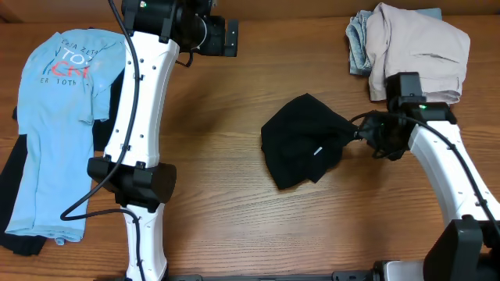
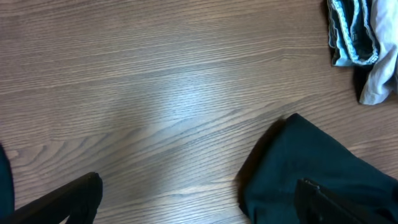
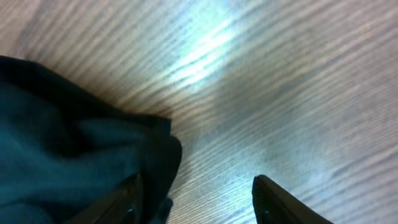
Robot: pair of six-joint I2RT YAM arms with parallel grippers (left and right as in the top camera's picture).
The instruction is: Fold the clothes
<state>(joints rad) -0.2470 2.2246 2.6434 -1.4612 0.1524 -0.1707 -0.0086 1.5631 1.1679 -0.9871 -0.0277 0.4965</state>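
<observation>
A black T-shirt (image 1: pixel 301 140) lies bunched in a rough folded heap at the table's middle, its small white label (image 1: pixel 318 151) facing up. A light blue lettered T-shirt (image 1: pixel 58 117) lies spread flat at the far left. My right gripper (image 1: pixel 361 133) is at the black shirt's right edge. In the right wrist view it is open (image 3: pixel 196 199), with the shirt's edge (image 3: pixel 81 149) draped by its left finger. My left gripper (image 1: pixel 226 37) is raised at the back, open and empty (image 2: pixel 199 205). The black shirt shows by its right finger (image 2: pixel 298 168).
A pile of beige and grey clothes (image 1: pixel 414 47) sits at the back right and also shows in the left wrist view (image 2: pixel 360 37). Dark cloth (image 1: pixel 16 179) lies under the blue T-shirt at the left edge. The table is bare wood (image 1: pixel 219 179).
</observation>
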